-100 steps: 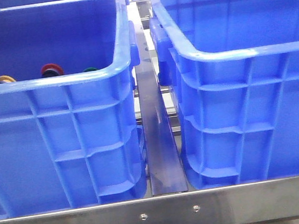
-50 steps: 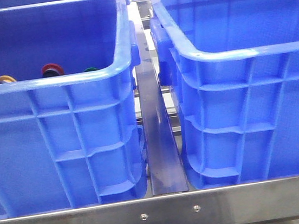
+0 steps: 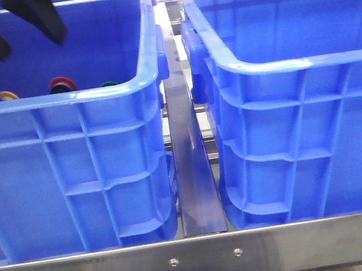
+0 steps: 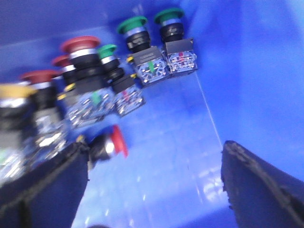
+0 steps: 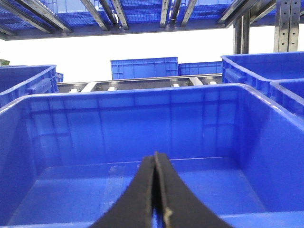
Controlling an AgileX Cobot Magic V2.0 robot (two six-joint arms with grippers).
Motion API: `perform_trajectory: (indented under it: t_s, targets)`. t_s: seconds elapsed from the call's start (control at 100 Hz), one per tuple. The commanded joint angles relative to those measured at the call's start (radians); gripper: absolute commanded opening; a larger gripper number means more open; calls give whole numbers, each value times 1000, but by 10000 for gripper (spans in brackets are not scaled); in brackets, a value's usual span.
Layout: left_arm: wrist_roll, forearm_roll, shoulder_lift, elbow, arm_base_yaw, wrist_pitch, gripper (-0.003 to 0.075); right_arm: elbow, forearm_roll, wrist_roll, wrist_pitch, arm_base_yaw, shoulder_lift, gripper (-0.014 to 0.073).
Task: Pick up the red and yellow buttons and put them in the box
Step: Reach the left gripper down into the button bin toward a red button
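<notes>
The left blue crate [image 3: 97,96] holds the buttons. In the front view a yellow cap [image 3: 6,96] and a red cap [image 3: 62,84] peek over its near rim. My left gripper [image 3: 31,47] hangs open above them inside that crate. In the left wrist view the gripper [image 4: 154,156] is open and empty over the crate floor. A red button [image 4: 116,141] lies on its side by one finger [image 4: 42,185]. More red buttons [image 4: 80,45] and a yellow one [image 4: 12,90] stand upright beyond. My right gripper [image 5: 155,159] is shut and empty in front of the empty right crate [image 5: 142,99].
Several green buttons [image 4: 133,23] stand among the red ones; one green cap [image 3: 109,84] shows in the front view. A metal rail [image 3: 195,173] runs between the two crates [image 3: 291,62]. A steel bar [image 3: 196,259] crosses the front. More blue crates [image 5: 142,69] sit behind.
My left gripper's dark fingers have come into the front view at the top left, over the left crate. The crates and buttons have not moved.
</notes>
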Motion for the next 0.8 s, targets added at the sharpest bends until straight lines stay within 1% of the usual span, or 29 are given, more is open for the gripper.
perform_trajectory:
  t_s: [0.0,0.2,0.3,0.4,0.79]
  targets:
    - [-16,-8,36,-69,-9,-54,538,5,-7,-4,-88,-3,-22,-68]
    - [-22,26,140,-128,-7,-58,536,5,-7,-4,-88,-3,-22,-68]
    - [-78,89,174,-147,-7,-60,536,5,-7,-4,-88,-3,-22,-68]
    - [-123,157,183,-150,-7,-73,536,5,-7,-4,-88,-3,-22,-68]
    - [-168,203,195,-150,14,-132,536,5,-7,-4,-88,-3,-22,-68]
